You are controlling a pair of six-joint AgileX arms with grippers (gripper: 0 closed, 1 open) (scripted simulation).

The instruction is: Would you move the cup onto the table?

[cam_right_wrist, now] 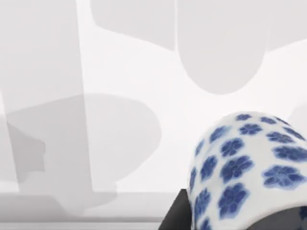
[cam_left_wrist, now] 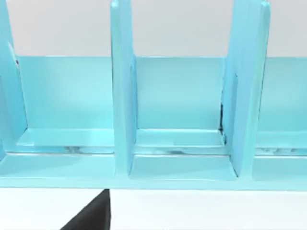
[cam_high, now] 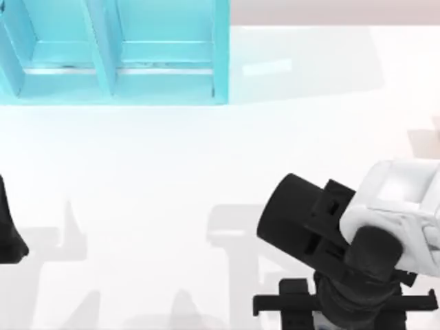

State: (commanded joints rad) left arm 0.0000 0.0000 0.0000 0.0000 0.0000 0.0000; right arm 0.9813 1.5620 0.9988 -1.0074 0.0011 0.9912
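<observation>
The cup (cam_right_wrist: pixel 244 172), white with blue flower spots, sits close to the right wrist camera, and a black finger (cam_right_wrist: pixel 176 215) presses against its side. My right gripper (cam_high: pixel 344 311) hangs low at the front right over the glossy white table (cam_high: pixel 172 206) and appears shut on the cup. From above, the arm's own body hides the cup. The table (cam_right_wrist: pixel 144 72) lies pale beneath the cup, crossed by soft shadows. My left arm (cam_high: pixel 7 234) is parked at the table's left edge.
A teal-blue shelf unit (cam_high: pixel 117 62) with upright dividers stands at the back left. Its compartments (cam_left_wrist: pixel 177 96) face the left wrist camera. The table's middle lies bare between the shelf and my right arm.
</observation>
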